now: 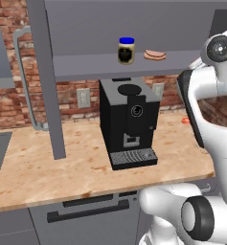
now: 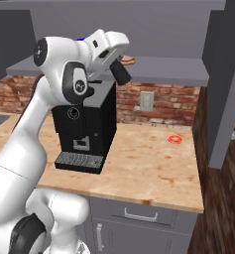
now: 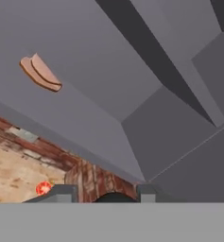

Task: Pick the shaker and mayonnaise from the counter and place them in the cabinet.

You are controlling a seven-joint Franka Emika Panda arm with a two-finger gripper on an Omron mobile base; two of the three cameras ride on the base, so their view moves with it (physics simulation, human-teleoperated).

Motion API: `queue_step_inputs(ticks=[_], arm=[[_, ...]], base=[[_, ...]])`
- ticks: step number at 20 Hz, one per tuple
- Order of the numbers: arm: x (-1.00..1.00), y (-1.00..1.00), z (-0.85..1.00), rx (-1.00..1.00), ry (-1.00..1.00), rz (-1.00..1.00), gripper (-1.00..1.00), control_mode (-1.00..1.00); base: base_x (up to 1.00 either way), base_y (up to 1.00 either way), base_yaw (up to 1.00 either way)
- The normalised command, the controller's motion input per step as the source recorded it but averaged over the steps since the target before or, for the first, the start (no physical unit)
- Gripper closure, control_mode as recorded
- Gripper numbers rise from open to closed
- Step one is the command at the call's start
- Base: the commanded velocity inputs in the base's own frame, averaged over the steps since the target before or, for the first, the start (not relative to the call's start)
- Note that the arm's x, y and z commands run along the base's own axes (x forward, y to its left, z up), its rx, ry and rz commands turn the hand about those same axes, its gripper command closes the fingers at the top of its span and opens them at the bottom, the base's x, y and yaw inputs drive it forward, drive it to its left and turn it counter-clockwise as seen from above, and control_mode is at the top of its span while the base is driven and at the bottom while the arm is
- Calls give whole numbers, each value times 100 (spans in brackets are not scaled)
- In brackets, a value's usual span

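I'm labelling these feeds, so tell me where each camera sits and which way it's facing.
Left base view: behind the arm's left, facing the coffee machine and mayonnaise on the cabinet shelf; white arm links at right.
Right base view: behind its right, same counter; arm rising from lower left.
Hand view: on the hand, tilted toward the cabinet shelf; fingertips at bottom.
All share the sliced meat.

The cabinet (image 1: 86,67) has a flat grey shelf at about the hand's height. On it the mayonnaise (image 1: 126,50) stands upright with its blue lid on, and a flat pinkish-brown food piece (image 1: 154,55) lies just beside it, on the side nearer the hand. Below the hand, the counter (image 1: 48,167) carries a black coffee machine (image 1: 128,122) and, well apart from it, a small red ring-shaped object (image 2: 175,139).
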Motion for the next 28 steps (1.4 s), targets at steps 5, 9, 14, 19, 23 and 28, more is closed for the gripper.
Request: queue_step_inputs(ticks=[5, 9, 14, 19, 23, 28], arm=[[36, -1, 0, 2, -2, 0, 100, -100], [41, -5, 0, 5, 0, 0, 100, -100], [37, -9, 0, 7, 0, 0, 100, -100], [33, -10, 0, 5, 0, 0, 100, -100], [33, -10, 0, 3, 0, 0, 100, -100], [26, -8, -4, 2, 0, 0, 100, -100]], base=[[0, 0, 0], [0, 0, 0], [0, 0, 0], [0, 0, 0], [0, 0, 0], [0, 0, 0]])
